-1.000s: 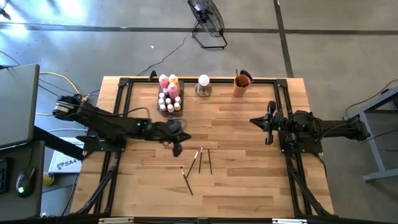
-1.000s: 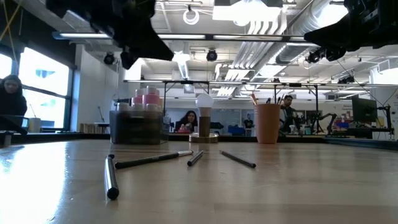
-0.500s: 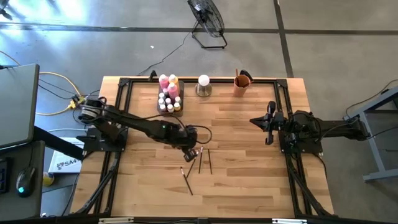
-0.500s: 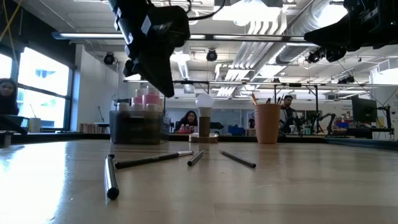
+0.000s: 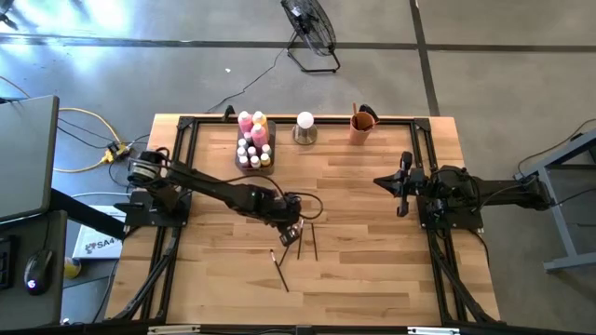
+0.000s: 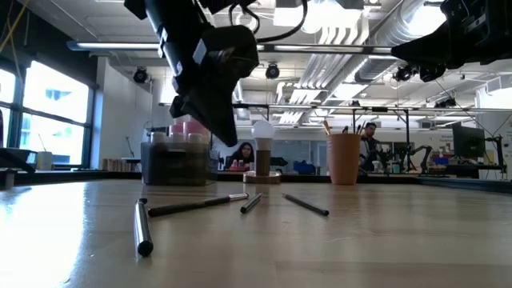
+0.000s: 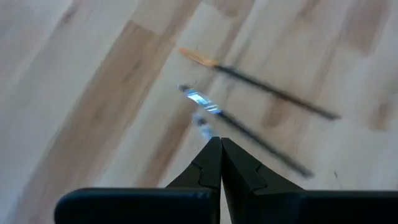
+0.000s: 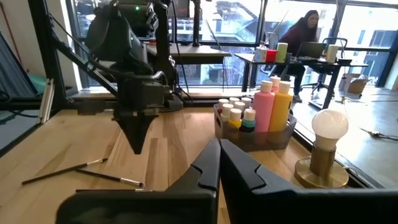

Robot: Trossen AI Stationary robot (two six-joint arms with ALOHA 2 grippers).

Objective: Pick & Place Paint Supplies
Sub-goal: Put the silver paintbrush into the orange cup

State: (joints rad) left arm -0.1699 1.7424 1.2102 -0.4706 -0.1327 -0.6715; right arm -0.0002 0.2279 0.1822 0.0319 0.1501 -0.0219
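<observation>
Four thin dark-handled paintbrushes lie flat on the wooden table, three close together (image 5: 306,240) and one nearer the front edge (image 5: 280,268). My left gripper (image 5: 292,231) is shut and slants down, hovering just above the brush ends (image 7: 249,134), well clear of the table in the low view (image 6: 229,138). The paint bottles (image 5: 253,140), pink and yellow with small white-capped ones, stand in a grey tray at the far edge. My right gripper (image 5: 402,186) waits shut and level at the table's right side.
A white ball on a metal base (image 5: 304,127) and an orange cup (image 5: 361,126) stand at the far edge, right of the tray. Black frame rails (image 5: 182,177) run along the table's sides. Bare wood lies between the brushes and the right arm.
My left gripper has travelled toward the table's right edge and well down, from beside the brushes to just over their far ends, tipping from a slant to steeply downward. It has stayed shut. The brushes have not moved.
</observation>
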